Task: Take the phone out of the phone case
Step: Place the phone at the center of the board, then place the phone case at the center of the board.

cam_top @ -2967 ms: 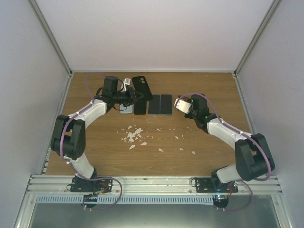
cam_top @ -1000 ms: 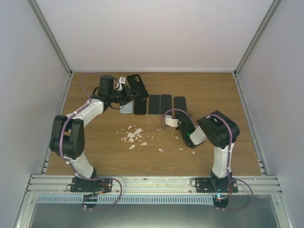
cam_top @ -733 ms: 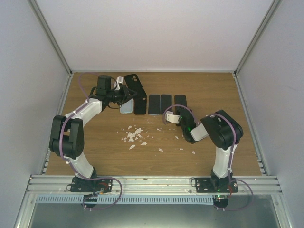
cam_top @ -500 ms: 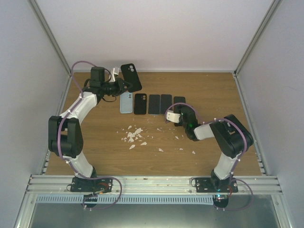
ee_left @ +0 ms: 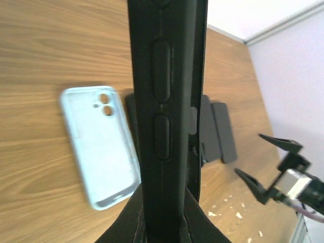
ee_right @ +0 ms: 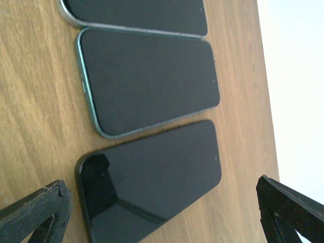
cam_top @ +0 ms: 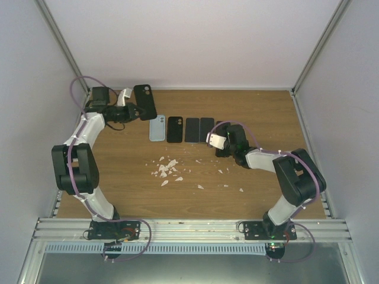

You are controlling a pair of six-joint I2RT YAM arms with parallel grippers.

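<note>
The black phone case (cam_top: 144,102) is up off the table at the upper left of the overhead view, its open inner side with the camera cut-out turned toward the camera. The left gripper (cam_top: 134,109) is clamped on its lower end. In the left wrist view the case stands edge-on up the middle of the frame, showing two raised side buttons. The dark fingers (ee_left: 132,223) pinch it at the bottom edge. From that angle I cannot tell whether anything sits inside it.

The black phone (ee_right: 152,177) lies flat, screen up, on the wooden table (cam_top: 266,106), low in the right wrist view. The right gripper (ee_right: 162,212) is over it with jaws wide apart, one fingertip at each lower corner of the frame, gripping nothing.

Just beside that phone lies a green-edged phone (ee_right: 147,86), and beyond it a silver-edged phone (ee_right: 136,12) is cut off at the top. In the overhead view these belong to a row of dark phones (cam_top: 192,129) at centre. A light blue case (cam_top: 157,128) lies inside-up at the row's left end. White scraps (cam_top: 167,168) are scattered lower down, near the middle of the table.
</note>
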